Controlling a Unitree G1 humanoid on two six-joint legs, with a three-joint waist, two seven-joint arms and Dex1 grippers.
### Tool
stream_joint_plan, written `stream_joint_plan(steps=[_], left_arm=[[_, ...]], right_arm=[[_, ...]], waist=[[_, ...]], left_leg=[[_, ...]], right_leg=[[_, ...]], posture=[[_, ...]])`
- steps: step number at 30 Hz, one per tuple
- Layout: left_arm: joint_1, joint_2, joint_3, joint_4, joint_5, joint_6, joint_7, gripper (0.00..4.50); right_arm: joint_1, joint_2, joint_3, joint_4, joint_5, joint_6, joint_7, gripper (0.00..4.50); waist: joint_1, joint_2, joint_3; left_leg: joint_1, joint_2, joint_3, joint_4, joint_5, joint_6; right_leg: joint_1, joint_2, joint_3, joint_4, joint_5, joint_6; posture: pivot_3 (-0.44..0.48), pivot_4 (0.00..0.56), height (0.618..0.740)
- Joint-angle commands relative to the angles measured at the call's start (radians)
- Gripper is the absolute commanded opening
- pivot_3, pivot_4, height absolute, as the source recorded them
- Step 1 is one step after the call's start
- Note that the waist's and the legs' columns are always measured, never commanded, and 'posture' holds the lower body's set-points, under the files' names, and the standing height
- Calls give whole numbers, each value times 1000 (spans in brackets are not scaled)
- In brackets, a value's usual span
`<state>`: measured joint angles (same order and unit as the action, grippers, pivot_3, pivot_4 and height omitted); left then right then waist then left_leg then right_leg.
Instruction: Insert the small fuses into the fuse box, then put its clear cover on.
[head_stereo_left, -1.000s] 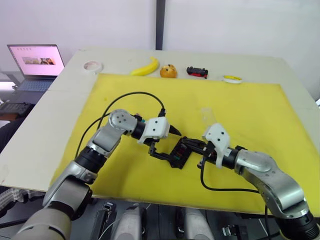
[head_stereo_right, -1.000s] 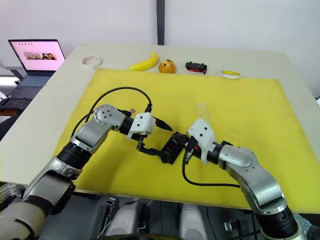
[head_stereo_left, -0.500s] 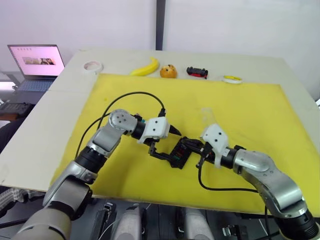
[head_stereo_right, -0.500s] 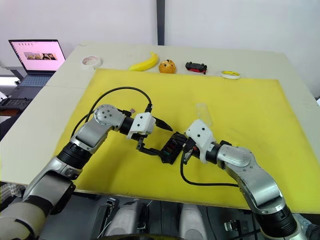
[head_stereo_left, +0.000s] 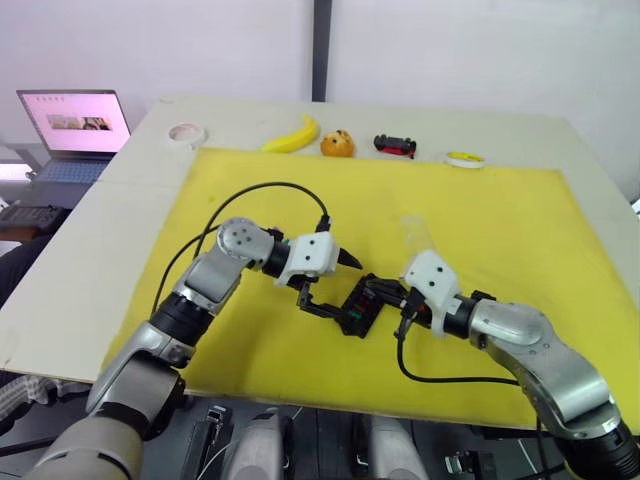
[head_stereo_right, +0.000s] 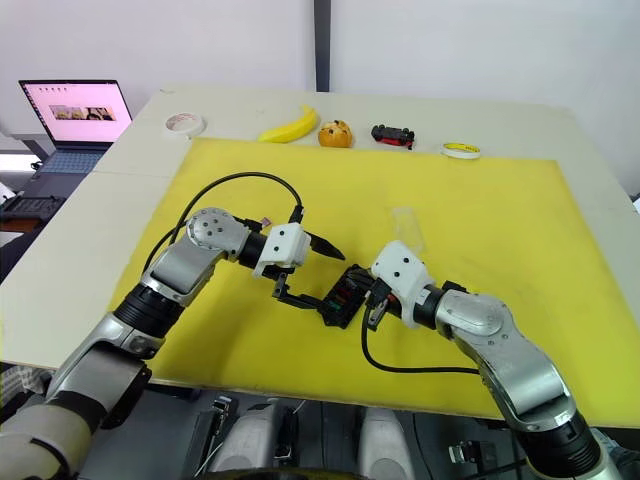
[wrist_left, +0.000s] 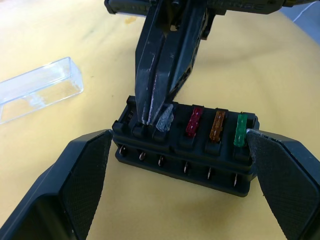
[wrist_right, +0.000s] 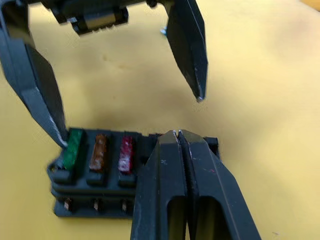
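right end effector (wrist_left: 154, 107) pinched closed, tips on grey fuse (wrist_left: 164, 119) in fuse box (wrist_left: 186, 145) | left end effector (wrist_left: 182, 180) open, straddling box's long axis | clear cover (wrist_left: 37, 88) just beside box

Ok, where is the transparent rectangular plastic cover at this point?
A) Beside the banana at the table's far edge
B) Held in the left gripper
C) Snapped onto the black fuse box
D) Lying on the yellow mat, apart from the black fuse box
D: the transparent rectangular plastic cover lies on the yellow mat, apart from the black fuse box, whose coloured fuses stand uncovered, while the open left gripper straddles the box.
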<state>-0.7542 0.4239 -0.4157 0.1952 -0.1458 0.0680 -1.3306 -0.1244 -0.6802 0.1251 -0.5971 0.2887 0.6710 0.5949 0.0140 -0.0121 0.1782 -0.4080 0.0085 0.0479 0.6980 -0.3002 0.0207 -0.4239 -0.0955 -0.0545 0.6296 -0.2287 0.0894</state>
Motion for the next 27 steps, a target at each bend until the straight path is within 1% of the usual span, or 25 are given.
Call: stream_joint_plan(steps=[1,3,4,6,8,11,14,17,19,22,27], left_arm=[[-21,-7,24,-12,1,-8,10,4500],[-20,-7,26,-14,0,-6,10,4500],[-18,-4,32,-19,-5,4,10,4500],[-8,11,62,-49,-42,65,11,4500],[12,34,88,-85,-77,112,4,4500],[64,93,128,-163,-108,151,-4,4500],[115,146,169,-241,-142,201,5,4500],[147,179,190,-289,-159,234,18,4500],[166,194,202,-301,-155,240,30,4500],[202,228,242,-316,-178,279,49,4500],[312,281,340,-360,-227,323,94,4500]], right_arm=[[20,-10,30,34,-26,26,3,69],[17,-5,27,31,-24,19,5,69],[13,12,6,16,-2,5,7,69],[-7,52,-66,-30,64,-3,0,69],[-17,61,-120,-68,105,11,1,69],[-13,19,-180,-120,121,31,10,69],[-8,-8,-247,-165,178,77,13,69],[10,-27,-294,-186,217,105,19,69],[35,-38,-332,-195,246,118,28,69],[104,-75,-419,-206,301,121,79,69],[234,-140,-558,-189,342,97,164,69]], waist=[[-1,0,0],[-1,0,0],[-1,0,0],[-1,0,0],[-2,1,0],[-3,1,0],[-2,1,0],[1,1,0],[2,1,0],[-1,1,0],[-4,1,0]], left_leg=[[0,0,0,0,0,0],[0,0,0,0,0,0],[0,0,0,0,0,0],[0,0,0,0,0,0],[0,1,0,0,0,0],[0,1,0,0,0,0],[0,1,0,0,0,0],[0,2,0,0,0,0],[0,1,0,0,0,0],[0,1,0,0,0,0],[0,2,0,-1,0,0]], right_leg=[[0,0,0,0,0,0],[0,0,0,0,0,0],[0,0,0,0,0,0],[0,0,0,0,0,0],[-1,0,0,0,0,0],[-1,0,0,0,0,0],[-1,0,0,0,0,0],[-1,0,0,0,0,0],[0,0,0,0,0,0],[0,0,0,0,0,0],[-1,1,0,0,0,0]], posture=[[0,150,740],[0,150,740],[0,150,740],[0,150,740],[0,150,740],[0,150,740],[0,150,740],[0,150,740],[0,150,740],[0,150,740],[0,150,740]])
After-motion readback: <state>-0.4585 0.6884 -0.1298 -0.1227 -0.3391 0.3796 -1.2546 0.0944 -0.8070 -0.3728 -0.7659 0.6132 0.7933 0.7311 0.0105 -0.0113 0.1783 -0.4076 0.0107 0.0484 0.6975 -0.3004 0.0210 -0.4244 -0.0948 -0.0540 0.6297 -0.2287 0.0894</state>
